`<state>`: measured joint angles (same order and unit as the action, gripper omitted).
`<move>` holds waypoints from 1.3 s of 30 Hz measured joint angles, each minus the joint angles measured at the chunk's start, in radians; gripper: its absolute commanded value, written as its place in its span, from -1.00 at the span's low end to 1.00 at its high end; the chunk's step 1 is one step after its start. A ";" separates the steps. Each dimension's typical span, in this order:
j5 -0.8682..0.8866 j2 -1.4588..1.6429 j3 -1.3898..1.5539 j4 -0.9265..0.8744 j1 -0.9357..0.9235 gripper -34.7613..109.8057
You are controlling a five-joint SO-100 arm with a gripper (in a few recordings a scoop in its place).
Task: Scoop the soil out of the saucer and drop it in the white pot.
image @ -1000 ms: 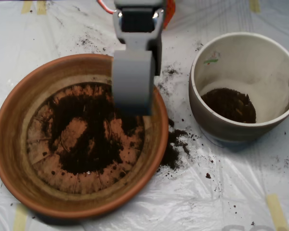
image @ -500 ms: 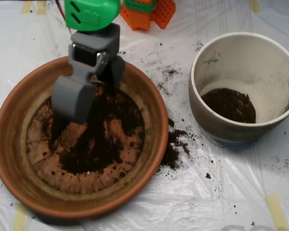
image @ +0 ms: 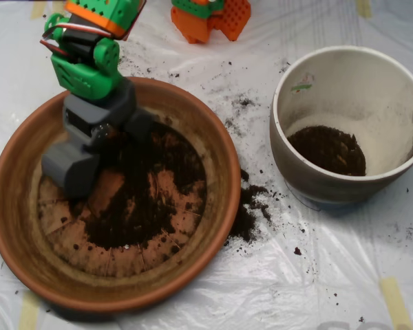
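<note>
The grey tool [image: 72, 168] is sitting low in the left part of the saucer [image: 17, 227], its tip touching the soil [image: 141, 199] (more is lying inside the white pot [image: 296, 161], some spilled between them on the surface [image: 316, 275]).

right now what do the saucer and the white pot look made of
Saucer: looks like unglazed terracotta, matte orange with a thick rim and radial ridges on its base. White pot: possibly ceramic or plastic, matte off-white with dusty inner walls; the view cannot settle which.
</note>
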<state>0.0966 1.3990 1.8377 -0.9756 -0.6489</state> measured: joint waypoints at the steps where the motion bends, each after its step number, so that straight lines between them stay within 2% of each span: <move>1: -0.005 -0.015 -0.018 -0.005 -0.002 0.03; 3: -0.008 -0.055 -0.066 -0.023 -0.008 -0.01; 14: -0.002 -0.098 -0.164 -0.025 -0.041 -0.51; 25: 0.000 -0.040 -0.115 -0.066 0.011 -0.53; 32: 0.021 0.123 -0.146 -0.224 0.129 -0.53; 39: 0.031 0.149 -0.413 -0.423 0.235 -0.53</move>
<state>0.1273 1.5478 1.4251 -1.3990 -0.4142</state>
